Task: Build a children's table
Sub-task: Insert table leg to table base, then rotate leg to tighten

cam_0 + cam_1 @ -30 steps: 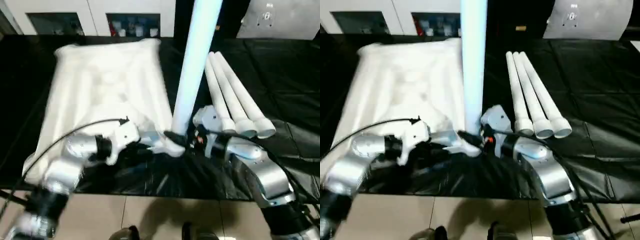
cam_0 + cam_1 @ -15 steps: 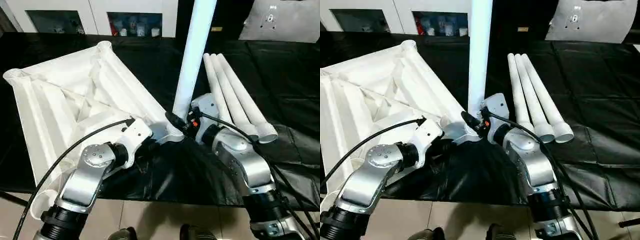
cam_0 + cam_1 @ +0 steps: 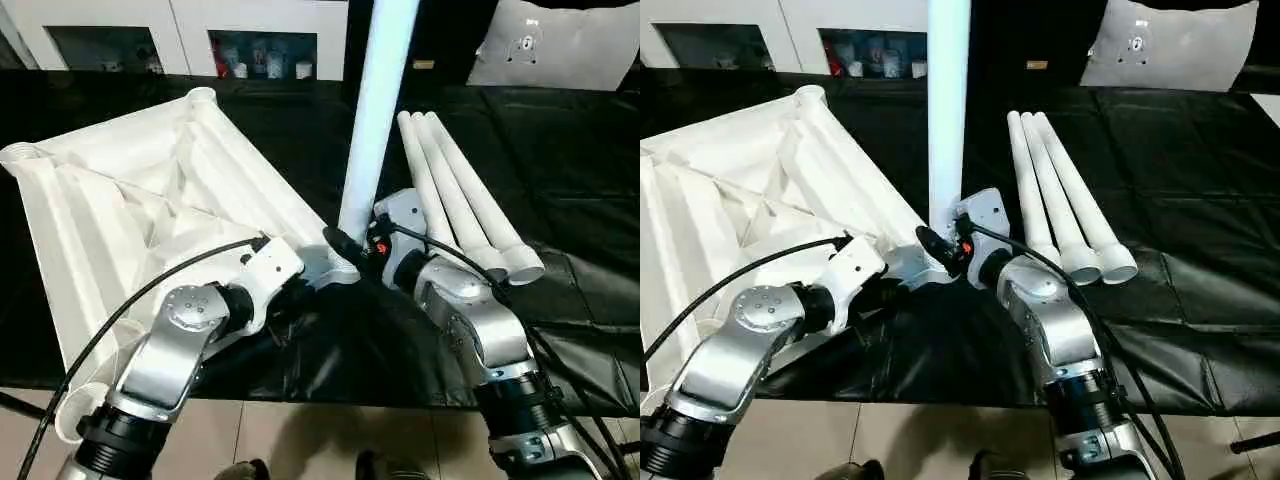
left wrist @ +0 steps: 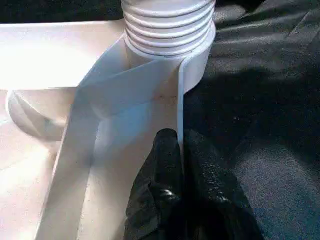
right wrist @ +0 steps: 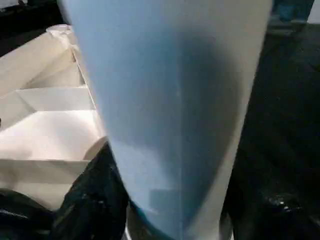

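White plastic top (image 3: 130, 200) lying underside up, rim pinched in left claw (image 4: 180, 145). Upright leg (image 3: 372, 120) in corner socket (image 4: 167, 25), right claw (image 3: 952, 250) clasping its base.

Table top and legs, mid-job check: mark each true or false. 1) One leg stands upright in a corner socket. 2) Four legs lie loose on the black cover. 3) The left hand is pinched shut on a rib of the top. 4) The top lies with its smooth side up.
1) True: the upright leg rises from the near corner socket of the table top.
2) False: three loose legs lie side by side on the black cover.
3) True: the left hand is shut on a thin rib below the socket.
4) False: its ribbed underside faces up.
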You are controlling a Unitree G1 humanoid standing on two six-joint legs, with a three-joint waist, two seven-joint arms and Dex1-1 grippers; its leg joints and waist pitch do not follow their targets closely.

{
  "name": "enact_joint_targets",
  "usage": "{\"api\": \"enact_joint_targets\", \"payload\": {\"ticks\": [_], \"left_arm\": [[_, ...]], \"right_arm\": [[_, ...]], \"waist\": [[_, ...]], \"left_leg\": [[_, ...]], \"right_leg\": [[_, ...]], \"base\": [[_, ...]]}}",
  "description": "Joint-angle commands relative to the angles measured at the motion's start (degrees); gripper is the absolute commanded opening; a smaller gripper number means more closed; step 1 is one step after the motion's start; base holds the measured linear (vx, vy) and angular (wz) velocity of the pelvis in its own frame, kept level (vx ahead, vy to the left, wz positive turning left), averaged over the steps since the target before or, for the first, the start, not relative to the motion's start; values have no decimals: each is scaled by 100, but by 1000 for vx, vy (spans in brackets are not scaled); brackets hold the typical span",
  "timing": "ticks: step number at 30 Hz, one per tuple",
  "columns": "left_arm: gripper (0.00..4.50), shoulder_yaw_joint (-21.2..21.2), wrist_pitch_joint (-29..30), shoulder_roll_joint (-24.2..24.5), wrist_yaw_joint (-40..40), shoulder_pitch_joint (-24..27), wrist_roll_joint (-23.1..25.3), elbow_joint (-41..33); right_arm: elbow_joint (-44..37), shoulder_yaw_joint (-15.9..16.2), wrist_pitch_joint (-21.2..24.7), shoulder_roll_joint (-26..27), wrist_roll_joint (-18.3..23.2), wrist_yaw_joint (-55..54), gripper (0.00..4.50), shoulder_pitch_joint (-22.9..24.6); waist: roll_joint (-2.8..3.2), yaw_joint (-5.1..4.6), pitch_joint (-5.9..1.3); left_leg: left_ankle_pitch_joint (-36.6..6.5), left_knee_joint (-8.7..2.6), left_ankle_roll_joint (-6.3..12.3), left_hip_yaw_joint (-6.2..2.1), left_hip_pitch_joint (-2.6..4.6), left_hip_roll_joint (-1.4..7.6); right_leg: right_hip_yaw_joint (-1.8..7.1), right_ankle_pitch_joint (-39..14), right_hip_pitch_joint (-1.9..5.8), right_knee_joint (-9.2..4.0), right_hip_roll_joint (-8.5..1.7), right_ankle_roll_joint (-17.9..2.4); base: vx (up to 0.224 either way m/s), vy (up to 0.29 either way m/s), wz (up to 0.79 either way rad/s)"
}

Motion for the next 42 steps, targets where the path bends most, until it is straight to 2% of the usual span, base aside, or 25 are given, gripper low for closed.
{"api": "enact_joint_targets", "payload": {"ticks": [1, 2, 5, 7, 9, 11, 13, 14, 15, 17, 19, 21, 24, 26, 30, 34, 37, 38, 41, 42], "left_arm": [[0, -8, -56, 51, -197, -160, -238, -38], [0, -9, -104, 117, -244, -180, -253, 29], [0, -2, -321, 295, -354, -251, -224, 258], [0, -3, -447, 389, -455, -295, -210, 379], [0, -19, -580, 477, -549, -339, -199, 497], [0, -85, -835, 629, -762, -418, -248, 671], [0, -192, -1117, 798, -1058, -512, -267, 888], [0, -225, -1205, 846, -1136, -538, -270, 955], [0, -261, -1314, 889, -1231, -567, -274, 1023], [0, -330, -1570, 972, -1445, -635, -297, 1181], [0, -415, -1854, 1054, -1664, -725, -290, 1388], [0, -596, -2406, 1206, -2082, -835, -290, 1678], [0, -732, -2802, 1291, -2700, -915, -463, 1814], [0, -806, -2921, 1309, -2869, -971, -475, 1893], [0, -961, -3157, 1311, -3126, -1123, -436, 2150], [0, -1051, -3573, 1260, -3323, -1324, -362, 2561], [0, -1093, -3700, 1223, -3398, -1419, -287, 2692], [0, -1097, -3718, 1212, -3402, -1435, -275, 2713], [0, -1128, -3782, 1205, -3424, -1477, -289, 2785], [0, -1149, -3881, 1196, -3448, -1514, -303, 2886]], "right_arm": [[661, 349, 409, 44, -37, 180, 300, 321], [653, 332, 376, 16, -29, 224, 312, 323], [509, 277, 278, -125, 28, 403, 333, 385], [364, 255, 227, -241, 72, 574, 356, 466], [203, 264, 174, -377, 118, 766, 375, 566], [-114, 254, 41, -654, 208, 1103, 387, 768], [-413, 210, -252, -1006, 268, 1503, 411, 948], [-472, 178, -306, -1088, 289, 1590, 418, 982], [-531, 130, -328, -1165, 336, 1694, 423, 999], [-669, 39, -386, -1353, 443, 1946, 442, 1035], [-828, -10, -414, -1573, 563, 2249, 442, 1077], [-1022, -51, -431, -1843, 714, 2590, 442, 1112], [-1149, -61, -448, -2085, 812, 2905, 442, 1035], [-1132, -15, -522, -2157, 753, 2981, 442, 984], [-979, 95, -578, -2236, 673, 3148, 442, 810], [-896, 274, -575, -2311, 680, 3462, 442, 678], [-811, 426, -522, -2285, 689, 3696, 442, 554], [-790, 455, -516, -2279, 689, 3743, 417, 529], [-729, 514, -509, -2285, 687, 3815, 405, 483], [-617, 559, -561, -2269, 650, 3848, 397, 434]], "waist": [[86, 70, -311], [90, 76, -325], [97, 105, -338], [94, 150, -337], [90, 153, -330], [106, 204, -328], [105, 262, -314], [101, 263, -318], [136, 267, -310], [117, 263, -314], [133, 271, -308], [125, 296, -321], [134, 306, -333], [152, 343, -348], [144, 404, -355], [148, 420, -339], [139, 411, -351], [139, 413, -349], [136, 414, -350], [110, 409, -342]], "left_leg": [[-1034, -358, 211, -188, 38, 403], [-819, -334, 284, -181, 33, 401], [-589, -306, 473, -171, 39, 395], [-569, -293, 538, -158, 42, 401], [-614, -303, 551, -164, 47, 408], [-789, -302, 504, -163, 76, 419], [-872, -310, 471, -160, 87, 427], [-862, -308, 455, -157, 82, 425], [-874, -314, 460, -165, 74, 426], [-915, -307, 473, -167, 65, 417], [-899, -303, 496, -174, 59, 414], [-856, -288, 570, -169, 73, 410], [-721, -275, 626, -165, 67, 428], [-576, -261, 651, -154, 86, 451], [-553, -246, 655, -139, 88, 440], [-768, -257, 568, -148, 76, 444], [-678, -244, 575, -148, 66, 446], [-670, -242, 584, -146, 60, 448], [-684, -244, 569, -151, 62, 449], [-693, -247, 569, -149, 57, 452]], "right_leg": [[293, -641, 240, -327, -409, -1480], [289, -241, 258, -284, -406, -1582], [270, 168, 285, -245, -403, -1698], [274, 167, 293, -255, -412, -1700], [262, 44, 286, -246, -407, -1714], [272, -341, 281, -279, -418, -1608], [272, -467, 257, -297, -403, -1533], [275, -428, 265, -278, -406, -1548], [273, -422, 258, -280, -411, -1558], [268, -491, 276, -288, -414, -1557], [268, -486, 277, -297, -422, -1567], [264, -399, 279, -299, -411, -1562], [258, -205, 284, -248, -423, -1637], [251, -15, 269, -216, -426, -1741], [242, 112, 272, -187, -417, -1808], [245, -215, 281, -218, -441, -1760], [246, -106, 290, -196, -446, -1785], [248, -100, 291, -195, -451, -1792], [245, -161, 290, -194, -450, -1797], [246, -173, 288, -199, -450, -1792]], "base": [[0, 0, 0], [0, 0, 0], [0, 0, 0], [0, 0, 0], [0, 0, 0], [0, 0, 0], [0, 0, 0], [0, 0, 0], [0, 0, 0], [0, 0, 0], [0, 0, 0], [0, 0, 0], [0, 0, 0], [0, 0, 0], [0, 0, 0], [0, 0, 0], [0, 0, 0], [0, 0, 0], [0, 0, 0], [0, 0, 0]]}}
